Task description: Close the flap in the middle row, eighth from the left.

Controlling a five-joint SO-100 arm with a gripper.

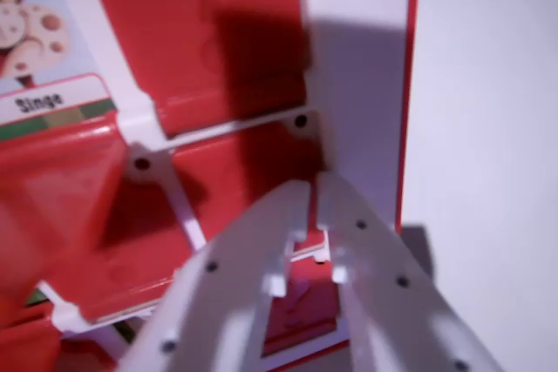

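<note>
My white gripper [312, 187] reaches up from the bottom of the wrist view, its two fingers meeting at the tips, shut with nothing held. The tips sit over a red flap cell [248, 158] near the right edge of the red game board [209, 32], just below a white frame bar [227, 128]. That cell is in shadow, and I cannot tell whether its flap is up or down. At the wrist view's left, a flap shows a cartoon picture card [35, 32] labelled "Singe" [39, 104].
The board's red right rim [406, 111] borders a plain white table surface [488, 128]. White frame bars with dark screw points [141, 164] split the board into cells. A blurred red flap [52, 206] fills the lower left.
</note>
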